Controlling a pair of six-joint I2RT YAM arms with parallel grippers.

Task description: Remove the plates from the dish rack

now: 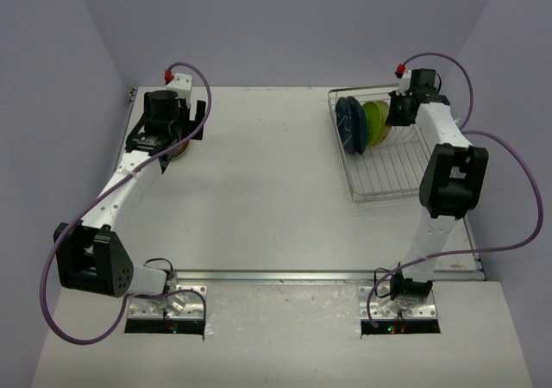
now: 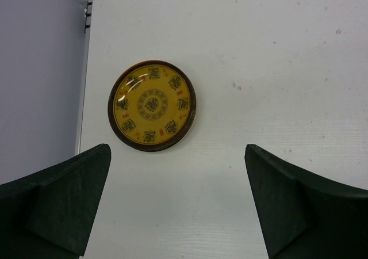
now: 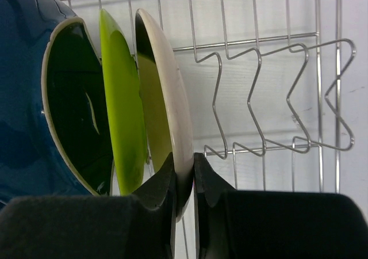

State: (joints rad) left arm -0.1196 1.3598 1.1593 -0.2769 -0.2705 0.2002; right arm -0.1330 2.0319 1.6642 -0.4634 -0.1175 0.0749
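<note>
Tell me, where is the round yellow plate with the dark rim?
The yellow plate lies flat on the white table's far left side, just below the open left gripper in its wrist view.

You see a white table point(image 1: 276, 198). A pale purple left wall point(image 1: 52, 103), far wall point(image 1: 285, 26) and right wall point(image 1: 522, 52) stand around it. A metal strip point(image 1: 328, 276) runs along its near edge, with a white board point(image 1: 285, 353) nearer still. The light is soft and even.
</note>
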